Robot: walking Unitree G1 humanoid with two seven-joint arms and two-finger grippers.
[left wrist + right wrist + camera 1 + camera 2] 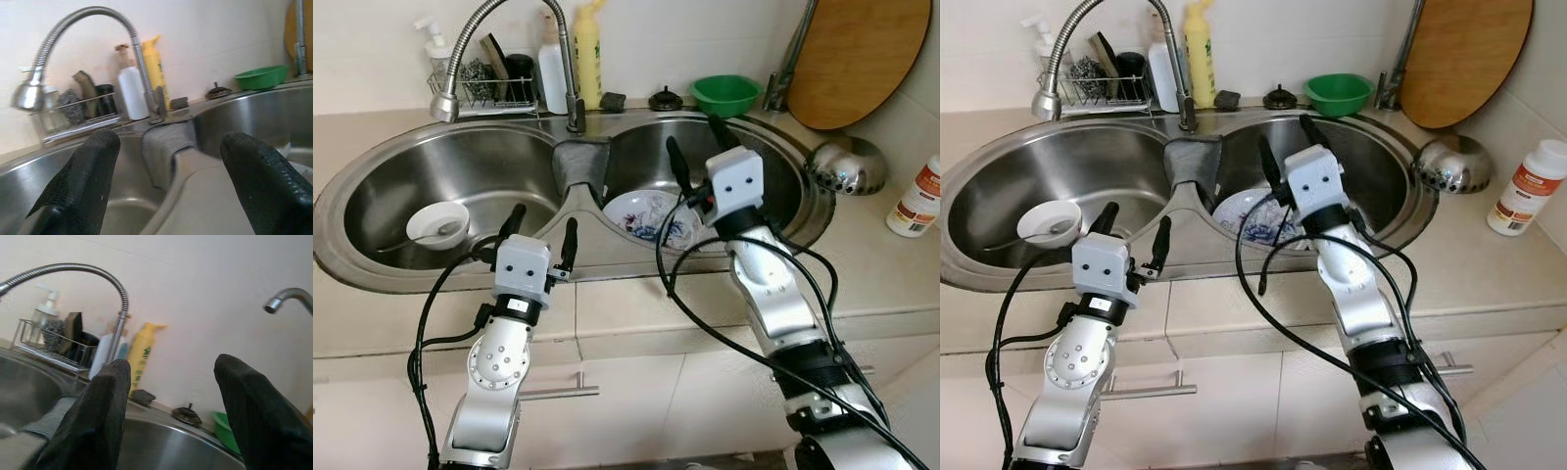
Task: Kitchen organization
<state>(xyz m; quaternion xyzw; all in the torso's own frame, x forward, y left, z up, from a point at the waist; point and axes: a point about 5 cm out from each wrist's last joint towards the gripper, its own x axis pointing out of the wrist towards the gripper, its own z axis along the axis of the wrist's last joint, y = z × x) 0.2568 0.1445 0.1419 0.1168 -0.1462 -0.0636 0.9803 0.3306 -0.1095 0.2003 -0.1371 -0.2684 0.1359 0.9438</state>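
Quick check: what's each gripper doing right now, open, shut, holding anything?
Left gripper: open, empty, at the double steel sink's front rim.
Right gripper: open, empty, above the patterned plate.

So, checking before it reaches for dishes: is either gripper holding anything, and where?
Nothing is held: left gripper and right gripper are both open and empty.

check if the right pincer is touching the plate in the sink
Apart. The right wrist view shows the right pincer open in the air, aimed at the wall. In the left eye view it hangs above the plate.
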